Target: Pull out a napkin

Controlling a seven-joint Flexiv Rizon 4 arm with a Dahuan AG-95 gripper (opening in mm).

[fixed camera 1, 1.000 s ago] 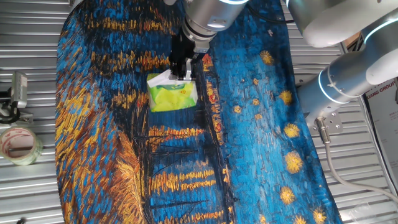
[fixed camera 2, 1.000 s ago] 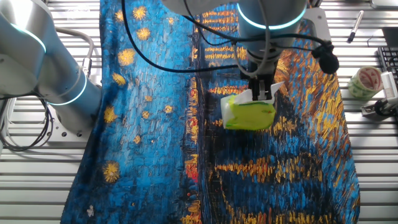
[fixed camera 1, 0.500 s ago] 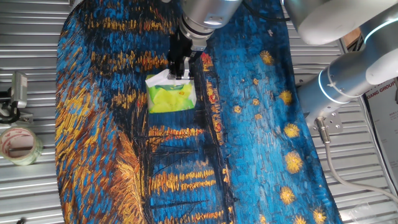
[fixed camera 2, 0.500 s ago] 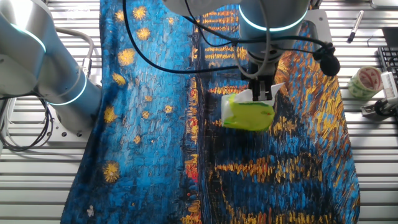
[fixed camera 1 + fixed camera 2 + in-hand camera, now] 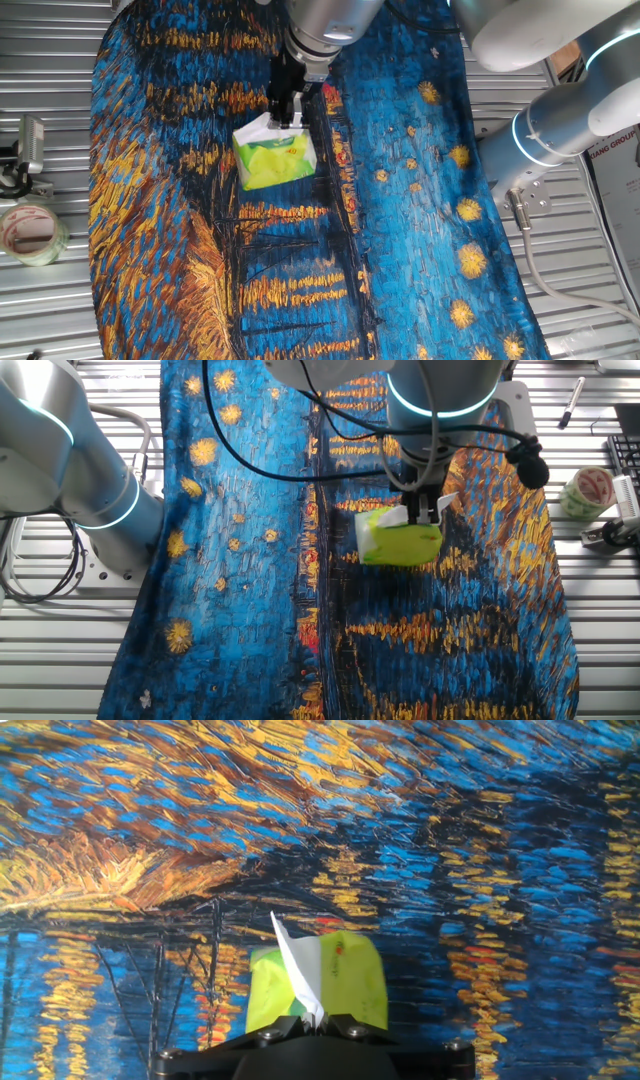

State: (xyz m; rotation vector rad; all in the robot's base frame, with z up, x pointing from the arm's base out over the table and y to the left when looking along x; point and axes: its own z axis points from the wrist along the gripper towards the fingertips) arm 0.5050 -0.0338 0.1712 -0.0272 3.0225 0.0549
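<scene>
Right up close in the hand view, the gripper (image 5: 318, 1023) sits at the bottom centre of the frame with its jaws pinched together on the napkin (image 5: 297, 972), a thin white sheet running up from the fingertips as a narrow pointed strip. Just behind it is the lime-green tissue pack (image 5: 350, 982), which the napkin comes out of, so it's still partly in the pack. Beyond that it's all the painted tablecloth (image 5: 420, 830), blue and orange swirls filling the rest of the frame.

In one fixed view the gripper (image 5: 285, 108) comes down from the top centre onto the upper edge of the pack (image 5: 273, 163), with white napkin (image 5: 254, 132) showing at the pack's upper left corner. The pack looks tilted, and it's lifted off the cloth. Further out, at the left edge on the metal slatted table (image 5: 45, 310), there's a roll of tape (image 5: 30, 232).

The other fixed view has the same grip, upper centre: gripper (image 5: 427, 512), bit of napkin (image 5: 445, 501) poking out to the right of the fingers, pack (image 5: 400, 542) just below. Far right there's the same tape roll (image 5: 587, 491) and a pen (image 5: 572, 402) in the upper right corner.
</scene>
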